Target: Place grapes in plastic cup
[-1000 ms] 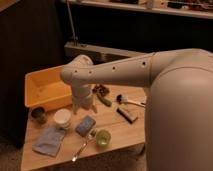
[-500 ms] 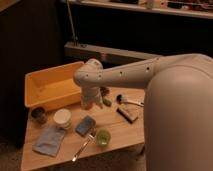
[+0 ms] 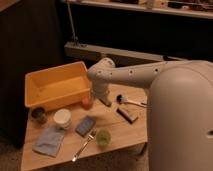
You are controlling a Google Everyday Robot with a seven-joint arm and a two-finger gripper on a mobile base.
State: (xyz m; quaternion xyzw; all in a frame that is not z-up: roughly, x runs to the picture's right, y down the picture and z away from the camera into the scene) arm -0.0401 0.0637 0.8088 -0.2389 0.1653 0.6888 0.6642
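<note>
Nearest along the tabletop's [image 3: 120, 131] front edge stands the plastic cup [image 3: 103, 136], empty as far as I can see, with a fork [image 3: 84, 146] just beside it toward the left edge. Further in, about the middle of the tabletop, my gripper [image 3: 103, 98] hangs low, just right of the orange-red fruit [image 3: 87, 103]. Over the last second my arm [image 3: 130, 77] has swung rightward from just in front of the yellow bin [image 3: 52, 82] at the back left corner and come down over the spot where the grapes lay, so they are now hidden beneath my wrist. Whether I have clasped them or am merely poised, I cannot tell. I judge the pick is only starting, and the carry forward to the cup remains.
</note>
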